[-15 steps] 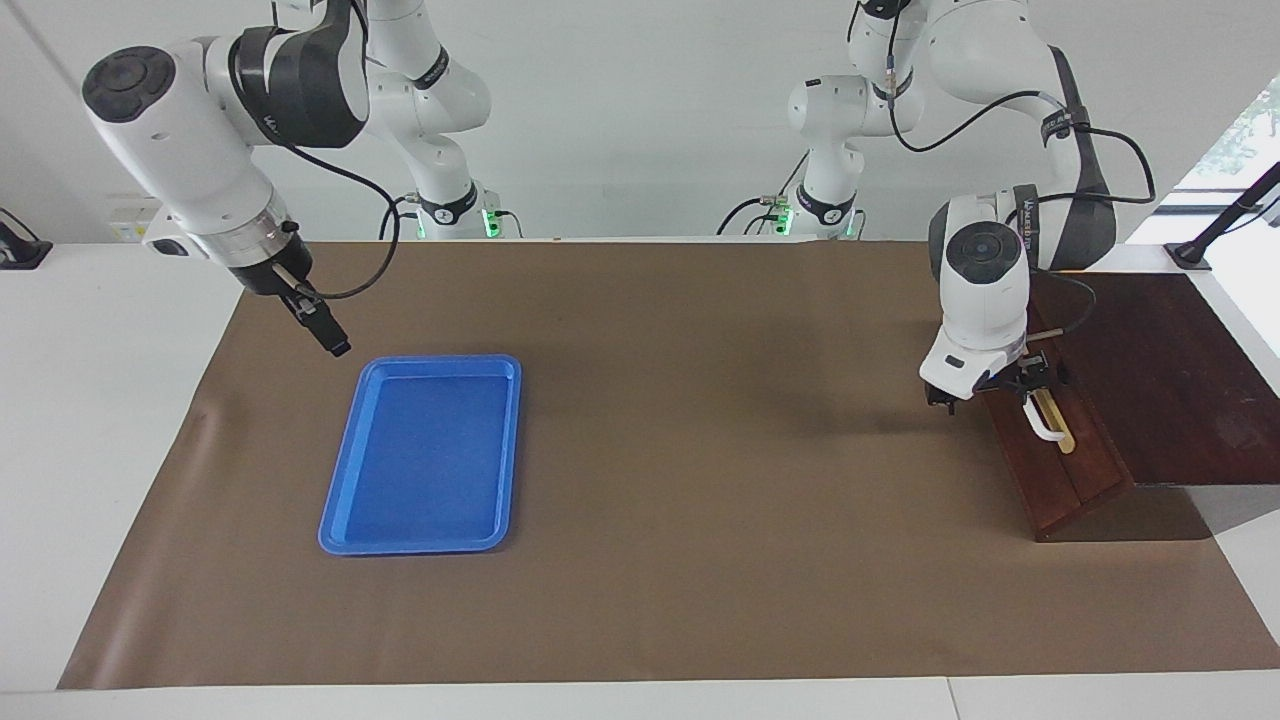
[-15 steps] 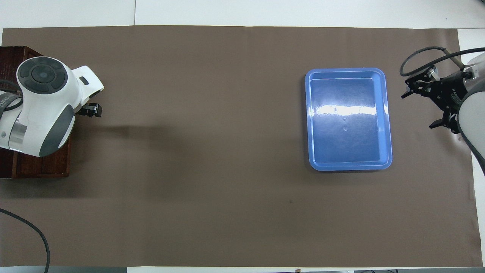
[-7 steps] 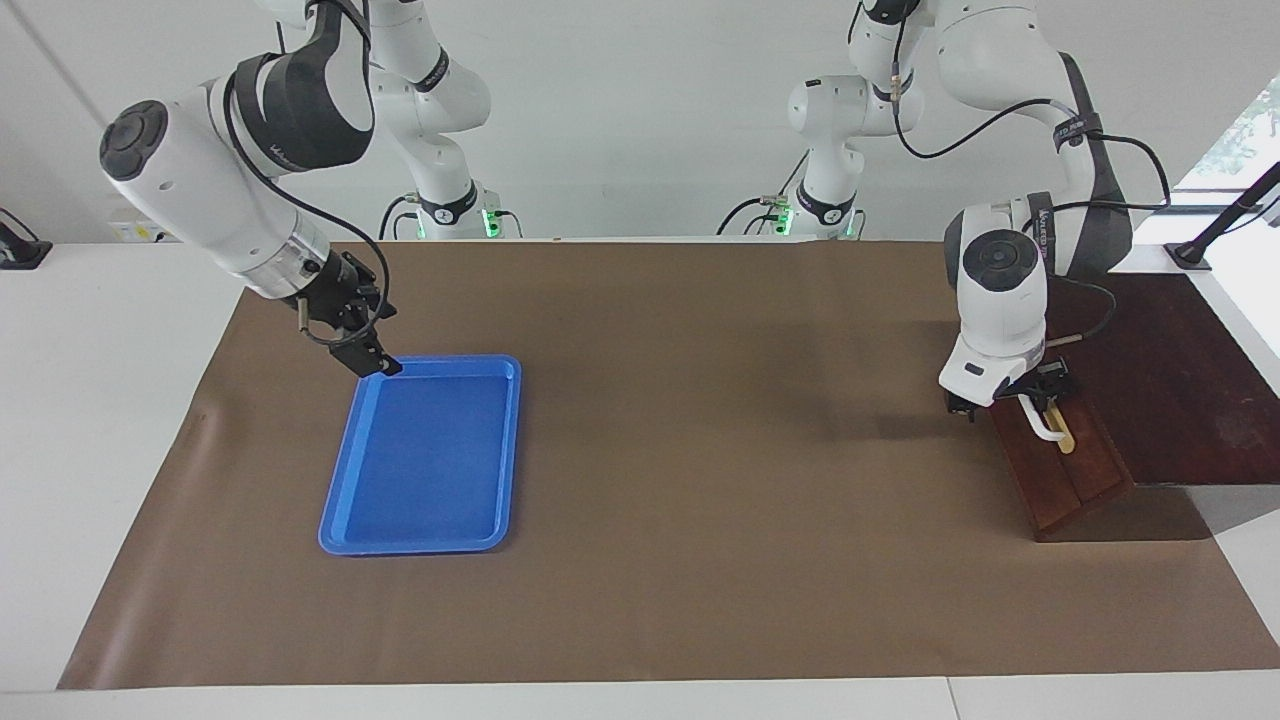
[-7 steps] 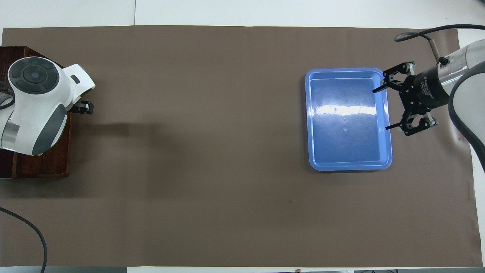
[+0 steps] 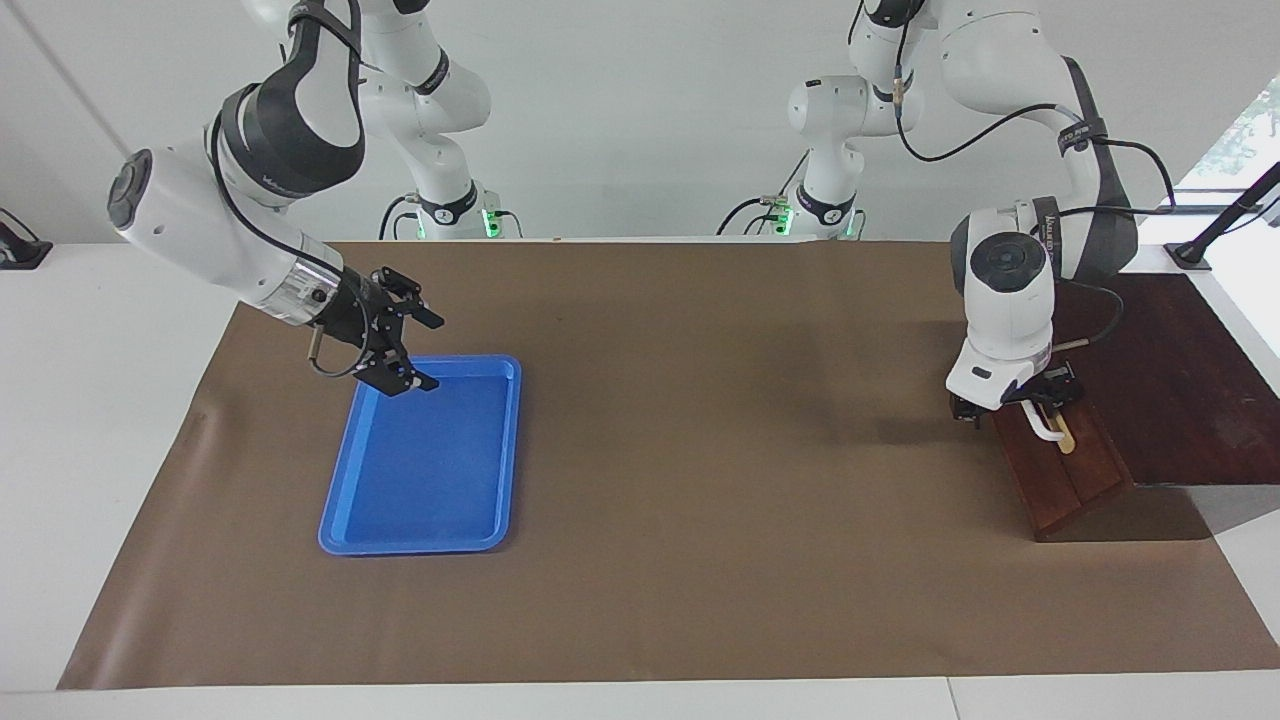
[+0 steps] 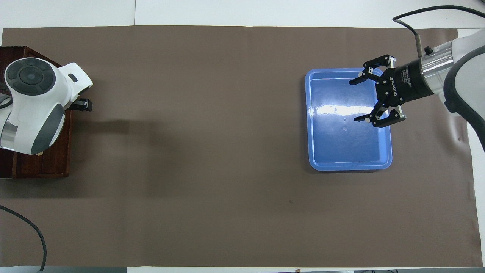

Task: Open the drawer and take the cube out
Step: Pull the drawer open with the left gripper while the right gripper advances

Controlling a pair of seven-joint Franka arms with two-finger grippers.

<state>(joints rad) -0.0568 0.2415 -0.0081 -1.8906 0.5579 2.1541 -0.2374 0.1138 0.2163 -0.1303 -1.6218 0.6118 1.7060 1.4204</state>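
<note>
Two grippers are spread apart and hold nothing: the right gripper (image 5: 428,352) hangs over the blue tray, and the left gripper (image 5: 1040,402) is at the closed drawer's (image 5: 1075,480) white handle (image 5: 1048,428), well apart from the tray. The cube does not show.

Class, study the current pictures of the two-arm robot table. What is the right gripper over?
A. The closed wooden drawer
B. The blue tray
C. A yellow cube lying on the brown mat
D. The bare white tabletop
B: the right gripper, jaws spread open and empty, hangs over the blue tray; no cube is in sight.
</note>
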